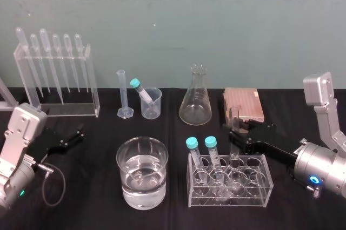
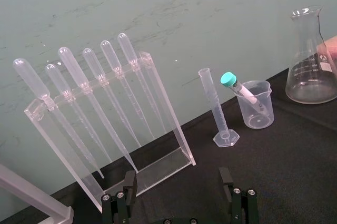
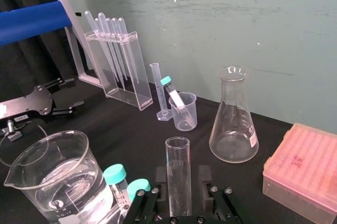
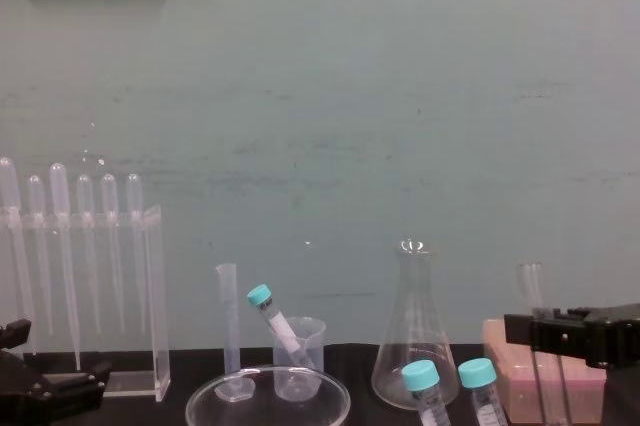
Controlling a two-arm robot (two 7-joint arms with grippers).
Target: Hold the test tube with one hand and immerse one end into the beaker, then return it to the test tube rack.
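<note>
Right tool (image 3: pixel 182 175) straddles the test tube (image 3: pixel 178 153), jaws apart, seemingly not yet clamped. It stands in the clear rack (image 1: pixel 265 178). Dipping into the beaker (image 1: pixel 123 181) and returning remain. Left tool (image 1: pixel 80 133) idles open on the worktop's (image 1: pixel 92 205) left.

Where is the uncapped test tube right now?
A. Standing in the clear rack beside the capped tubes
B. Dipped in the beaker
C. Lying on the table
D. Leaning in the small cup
A: the test tube stands upright in the clear rack next to the capped tubes, with the open right gripper around it.
</note>
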